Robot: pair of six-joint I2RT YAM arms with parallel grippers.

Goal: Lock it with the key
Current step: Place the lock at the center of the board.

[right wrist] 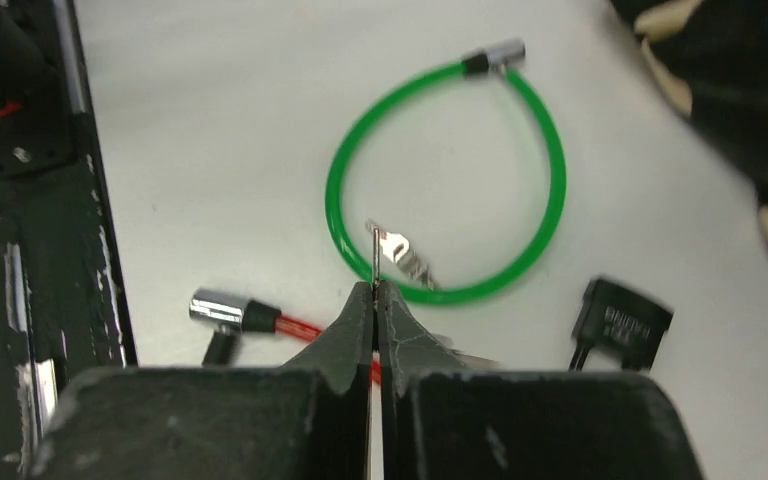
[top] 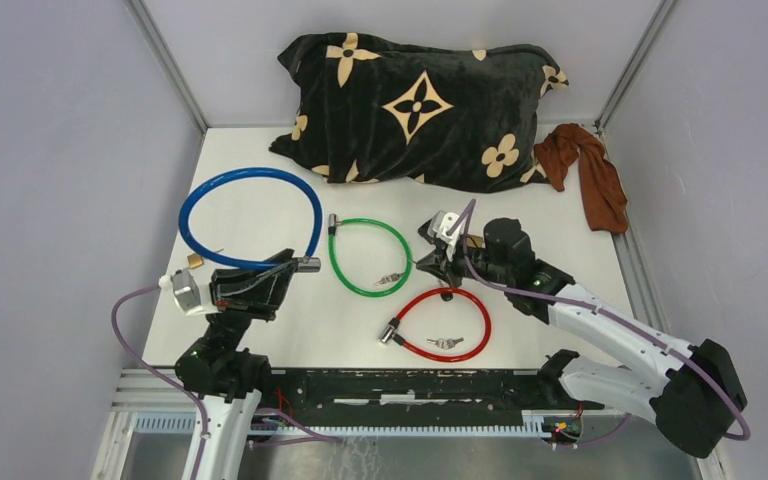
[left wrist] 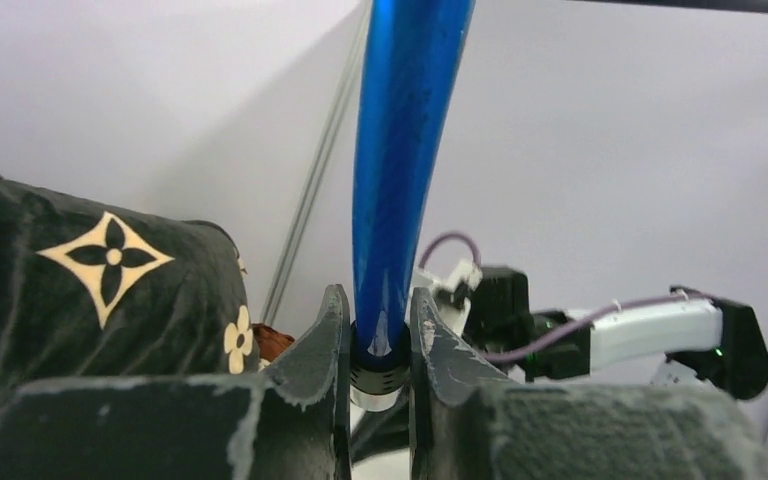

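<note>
My left gripper (top: 295,266) is shut on the blue cable lock (top: 250,215) at its black collar (left wrist: 380,372), just above the silver end. The blue cable (left wrist: 400,150) rises straight up between the fingers (left wrist: 332,330). My right gripper (top: 430,262) hangs over the right edge of the green cable lock (top: 370,257). In the wrist view this gripper (right wrist: 375,290) is shut on a thin key (right wrist: 375,252), whose metal edge pokes out of the tips. A second key (right wrist: 407,260) lies on the table inside the green loop (right wrist: 550,180).
A red cable lock (top: 447,322) with its own keys (top: 445,343) lies in front of my right gripper. A black patterned cushion (top: 420,105) and a brown cloth (top: 590,170) lie at the back. A small black block (right wrist: 620,320) sits near the green loop.
</note>
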